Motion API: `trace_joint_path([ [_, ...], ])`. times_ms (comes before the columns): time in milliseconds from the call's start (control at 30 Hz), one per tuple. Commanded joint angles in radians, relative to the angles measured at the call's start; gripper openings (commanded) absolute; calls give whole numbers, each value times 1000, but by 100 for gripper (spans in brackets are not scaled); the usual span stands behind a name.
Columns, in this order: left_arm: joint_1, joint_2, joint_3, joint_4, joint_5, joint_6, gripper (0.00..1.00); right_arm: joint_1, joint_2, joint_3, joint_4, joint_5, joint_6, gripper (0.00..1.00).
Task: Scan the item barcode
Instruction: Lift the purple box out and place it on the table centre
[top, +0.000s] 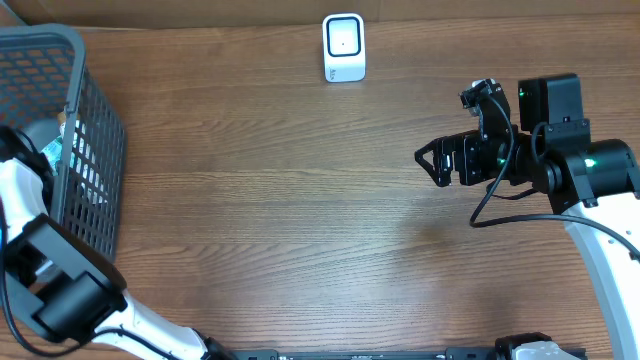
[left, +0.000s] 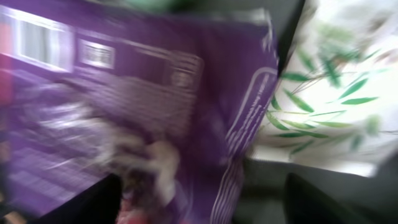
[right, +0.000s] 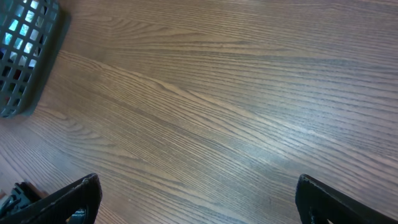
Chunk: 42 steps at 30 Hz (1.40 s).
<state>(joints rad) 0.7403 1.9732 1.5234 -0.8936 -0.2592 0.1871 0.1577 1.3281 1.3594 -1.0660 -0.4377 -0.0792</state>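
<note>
In the left wrist view a blurred purple packet (left: 143, 93) fills the frame, with a barcode (left: 37, 40) near its top left. Beside it lies a white packet with green leaves (left: 329, 87). My left gripper (left: 199, 202) is open inside the basket, its dark fingers (left: 90, 205) standing apart on either side of the purple packet's lower edge, with a gap on the right side. From overhead its jaws are hidden in the grey mesh basket (top: 95, 130). The white scanner (top: 344, 47) stands at the table's far edge. My right gripper (top: 428, 160) hangs open and empty over bare wood (right: 196, 186).
The basket stands at the table's left edge, and a corner of it (right: 25, 56) shows in the right wrist view. My left arm (top: 25, 190) bends over the basket's near side. The brown wooden table (top: 290, 220) lies between basket and right arm.
</note>
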Motion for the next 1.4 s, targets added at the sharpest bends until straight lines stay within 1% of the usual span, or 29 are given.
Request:
trace_joint_path([
  [0,7,70,-12,-13,-13,11,54,4,-3,27,0,3,-4,100],
  [67,7,71,-12,-10,-13,11,43,4,-3,27,-1,3,-4,100],
  [100,7,71,-12,-10,-13,11,42,4,-3,27,1,3,-4,100],
  [167,7,71,-12,-11,-10,11,33,4,-3,27,4,4,-4,100],
  [200,7,71,-11,-15,-10,17,4,4,-3,27,5,3,-4,100],
  [333,4,68,39,-75,-10,6,4,4,-3,27,6,4,-4,100],
  [400,5,55,117,-133,-10,-30,4,4,-3,27,8,4,-5,100],
  [433,5,46,156,-159,-10,-47,4,4,-3,27,9,4,-5,100],
  [567,5,-32,411,-299,-5,-137,4,4,-3,28,11,4,-5,100],
  [600,5,-50,442,-312,2,-145,4,4,-3,27,11,4,-5,100],
  [667,4,-119,531,-337,68,-151,4,4,-3,27,13,4,-5,100],
  [733,-1,-188,572,-339,129,-152,4,4,-3,28,17,4,-5,100],
  [900,-59,-341,589,-330,153,-199,4,4,-3,27,21,4,-4,100],
  [1000,-172,-437,589,-335,153,-241,4,4,-3,27,21,3,-4,100],
  [1033,-217,-457,589,-345,153,-272,4,4,-3,27,20,3,-4,100],
  [1067,-298,-477,589,-373,157,-331,4,4,-3,28,20,3,-4,100],
  [1100,-356,-480,589,-394,158,-365,4,4,-3,27,21,3,-4,100],
  [1233,-639,-435,563,-487,161,-493,4,4,-3,27,21,3,-4,100],
  [1300,-764,-389,523,-486,160,-550,4,4,-3,27,21,3,-4,100],
  [1367,-848,-340,481,-473,159,-614,5,4,-3,27,19,3,-3,100],
])
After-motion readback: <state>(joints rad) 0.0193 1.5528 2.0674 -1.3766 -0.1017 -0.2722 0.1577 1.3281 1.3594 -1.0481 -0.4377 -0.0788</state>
